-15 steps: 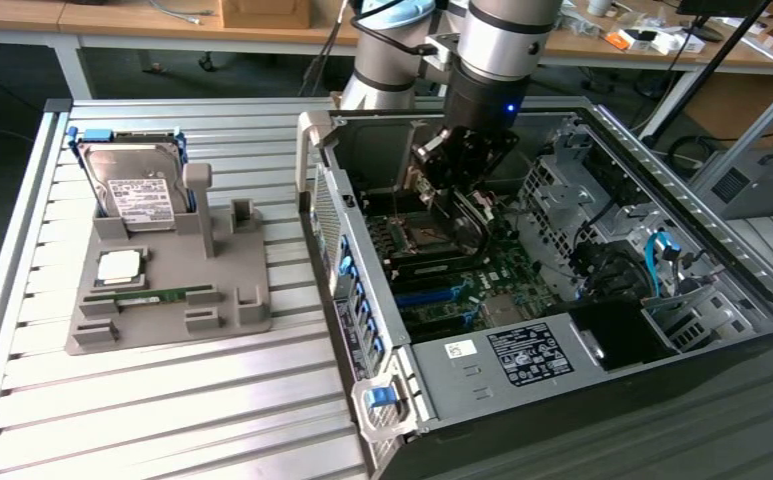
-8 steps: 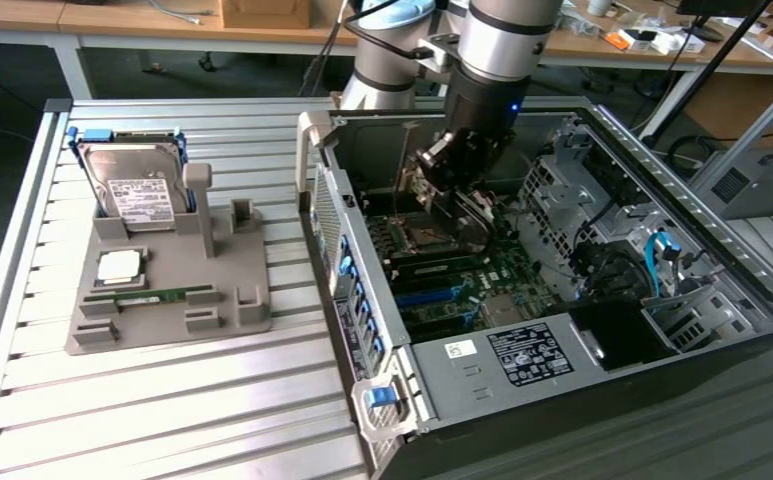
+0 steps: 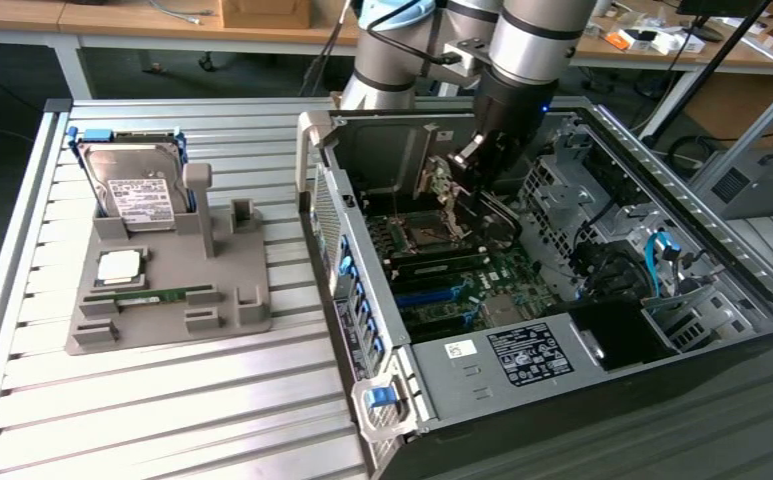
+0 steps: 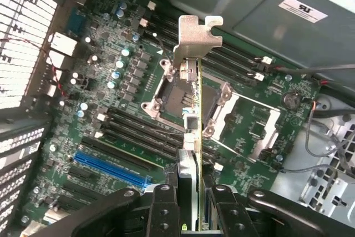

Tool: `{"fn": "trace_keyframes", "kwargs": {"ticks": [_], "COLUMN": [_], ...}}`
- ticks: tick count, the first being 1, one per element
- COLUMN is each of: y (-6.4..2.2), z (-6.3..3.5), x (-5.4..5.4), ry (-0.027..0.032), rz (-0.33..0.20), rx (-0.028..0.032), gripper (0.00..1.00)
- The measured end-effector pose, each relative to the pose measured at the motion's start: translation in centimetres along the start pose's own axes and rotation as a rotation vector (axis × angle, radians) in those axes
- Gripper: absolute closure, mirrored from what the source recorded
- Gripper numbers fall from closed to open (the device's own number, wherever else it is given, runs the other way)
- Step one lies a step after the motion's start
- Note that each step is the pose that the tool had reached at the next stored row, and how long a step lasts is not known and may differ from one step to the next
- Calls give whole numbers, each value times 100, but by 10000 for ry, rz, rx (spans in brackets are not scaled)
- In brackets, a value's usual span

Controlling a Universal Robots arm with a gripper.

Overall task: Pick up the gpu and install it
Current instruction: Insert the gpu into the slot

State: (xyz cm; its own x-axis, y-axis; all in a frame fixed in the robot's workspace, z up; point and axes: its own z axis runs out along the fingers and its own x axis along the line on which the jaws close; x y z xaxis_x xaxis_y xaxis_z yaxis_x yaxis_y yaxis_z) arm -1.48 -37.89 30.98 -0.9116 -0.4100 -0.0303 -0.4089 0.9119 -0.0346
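A slatted metal bench (image 3: pixel 159 420) carries an open computer case (image 3: pixel 359 330) lying on its side along the edge at the exterior view's right, with a labelled metal box (image 3: pixel 526 350) covering the case's near end. Just beside the case, toward the bench edge at the exterior view's left, a grey holder (image 3: pixel 246 320) keeps a memory stick (image 3: pixel 146 297), a processor chip (image 3: pixel 121 265) and, upright at its far end, a hard drive (image 3: pixel 139 195). Deeper inside the case the motherboard (image 4: pixel 111 81) lies exposed, with an empty processor socket (image 4: pixel 166 98) and a blue slot (image 4: pixel 111 170). Above that board the jaws are closed on the graphics card (image 4: pixel 195 115), pinching one end so the thin card stands on edge over the socket, its silver bracket (image 4: pixel 195 40) at the end away from the jaws. Whether the card touches the board cannot be told. Behind, the arm (image 3: pixel 533 50) reaches down into the case from the bench's far edge.
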Motion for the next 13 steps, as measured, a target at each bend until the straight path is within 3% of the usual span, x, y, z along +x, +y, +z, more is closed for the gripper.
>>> {"fn": "trace_keyframes", "kwargs": {"ticks": [6, 13], "y": [-35, -42], "z": [6, 8], "x": [-79, -95], "ry": [-3, -9], "rz": [-90, -285], "rx": [-3, -9], "gripper": [73, 73]}}
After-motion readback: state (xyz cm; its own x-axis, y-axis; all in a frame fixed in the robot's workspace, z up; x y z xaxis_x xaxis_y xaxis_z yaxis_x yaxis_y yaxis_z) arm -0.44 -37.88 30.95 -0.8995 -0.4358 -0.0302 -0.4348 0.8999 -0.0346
